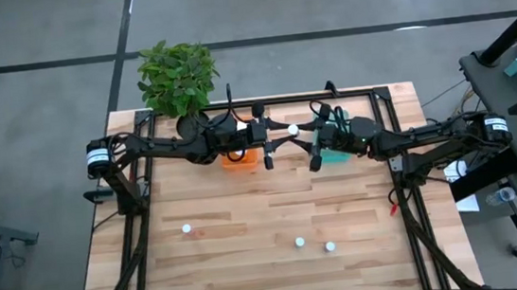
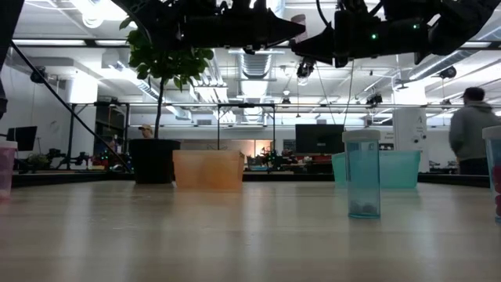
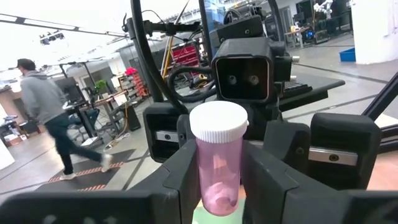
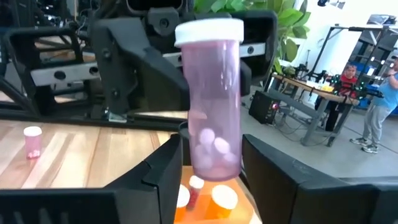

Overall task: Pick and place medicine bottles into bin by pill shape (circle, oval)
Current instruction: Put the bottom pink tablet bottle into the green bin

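Observation:
A pink see-through medicine bottle (image 3: 217, 168) with a white cap stands upright in the air between the orange tub (image 1: 238, 159) and the teal tub (image 1: 338, 155). Pale round pills lie in its lower end (image 4: 212, 146). My left gripper (image 1: 280, 140) is shut on it. My right gripper (image 1: 312, 149) faces it from the other side, open, with a finger on each side of the bottle's lower end (image 4: 214, 168). Three more bottles (image 1: 187, 230) (image 1: 299, 243) (image 1: 330, 247) stand on the near half of the table. My left gripper pinches the bottle's upper half between its two fingers. The fingers come level from the table's left side. The bottle stands upright with its cap up, lifted clear above the gap between the tubs.
The orange tub holds several capped bottles (image 4: 202, 194). A black plant pot (image 1: 190, 123) stands at the far left behind my left arm. In the low view a teal bottle (image 2: 364, 176) stands near the front. People move about in the room beyond the table.

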Motion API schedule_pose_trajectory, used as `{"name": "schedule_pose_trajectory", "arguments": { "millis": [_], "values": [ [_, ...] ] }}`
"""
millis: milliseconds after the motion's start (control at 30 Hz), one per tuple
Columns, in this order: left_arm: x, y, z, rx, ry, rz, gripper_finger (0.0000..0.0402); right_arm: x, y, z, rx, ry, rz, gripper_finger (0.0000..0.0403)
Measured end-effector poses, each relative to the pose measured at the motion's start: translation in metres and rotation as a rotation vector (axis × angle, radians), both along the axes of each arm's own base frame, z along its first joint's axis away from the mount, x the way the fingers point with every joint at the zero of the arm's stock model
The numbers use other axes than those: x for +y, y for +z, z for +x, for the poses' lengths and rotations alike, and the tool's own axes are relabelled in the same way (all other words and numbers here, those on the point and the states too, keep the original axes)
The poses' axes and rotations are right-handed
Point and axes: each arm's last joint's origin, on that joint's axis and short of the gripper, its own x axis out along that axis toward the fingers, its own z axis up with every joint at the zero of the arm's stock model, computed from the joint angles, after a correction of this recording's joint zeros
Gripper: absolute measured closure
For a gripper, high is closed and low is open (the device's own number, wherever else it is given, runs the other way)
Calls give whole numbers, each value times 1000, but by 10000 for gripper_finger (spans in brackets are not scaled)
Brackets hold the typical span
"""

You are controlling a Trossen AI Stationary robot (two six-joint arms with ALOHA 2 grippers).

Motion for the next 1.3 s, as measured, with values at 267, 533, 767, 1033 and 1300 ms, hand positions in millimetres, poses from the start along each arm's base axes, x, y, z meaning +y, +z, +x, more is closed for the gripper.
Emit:
{"name": "schedule_pose_trajectory", "arguments": {
  "millis": [267,533,767,1033,1300],
  "values": [
    [0,0,0,-1,1,0,309,0,0,0,-2,1,22,221],
    [0,1,-1,5,5,24,309,0,0,-1,-1,1,26,216],
    [2,3,-2,4,54,43,309,1,4,-8,33,-14,41,224],
    [2,1,-2,25,63,46,309,1,7,-15,63,-54,43,252],
    [6,-13,-9,266,247,73,309,1,10,-30,145,-166,49,254]
  ]
}}
